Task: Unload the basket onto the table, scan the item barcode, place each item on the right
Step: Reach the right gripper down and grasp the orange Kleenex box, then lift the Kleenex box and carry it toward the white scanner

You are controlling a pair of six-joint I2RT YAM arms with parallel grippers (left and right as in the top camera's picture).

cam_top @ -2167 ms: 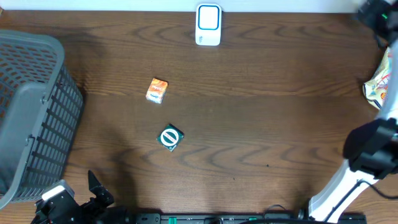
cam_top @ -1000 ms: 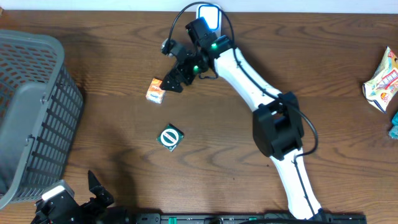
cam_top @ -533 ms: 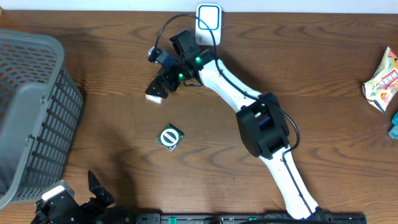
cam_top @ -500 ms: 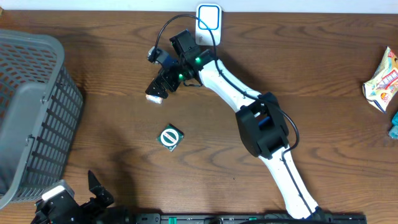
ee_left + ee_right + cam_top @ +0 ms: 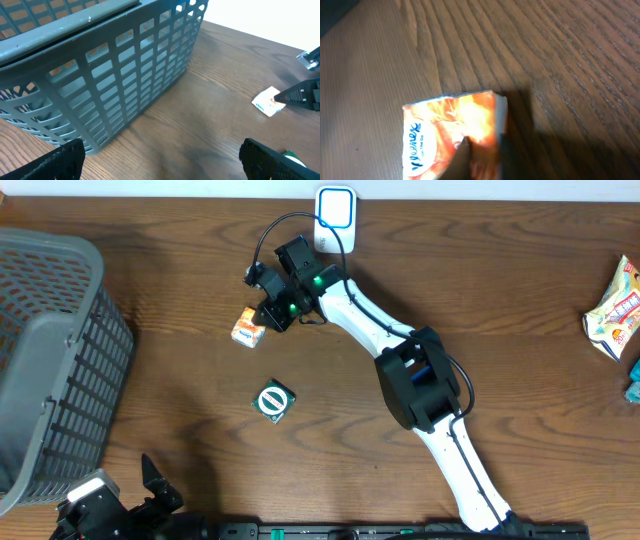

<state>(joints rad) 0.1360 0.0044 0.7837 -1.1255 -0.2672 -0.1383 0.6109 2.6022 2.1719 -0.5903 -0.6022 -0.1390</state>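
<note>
Since half a second earlier, the right claw [image 5: 262, 317] has closed from wide to narrow, pinching one edge of the orange tissue pack [image 5: 246, 329]. This pack lies flat on the counter [image 5: 500, 380], left of the white scanner [image 5: 335, 220] and nearer the robot. Left claw [image 5: 162, 145], well apart from the scanner beside the grey basket [image 5: 50, 360], stands wide.

surface: dark brown wooden table [image 5: 520, 430], wavy grain, shows in every view | far edge: narrow pale strip [image 5: 150, 188] behind the table, whether wall cannot be told | light: soft, even, faint sheen and blurred shadows on the wood
</note>
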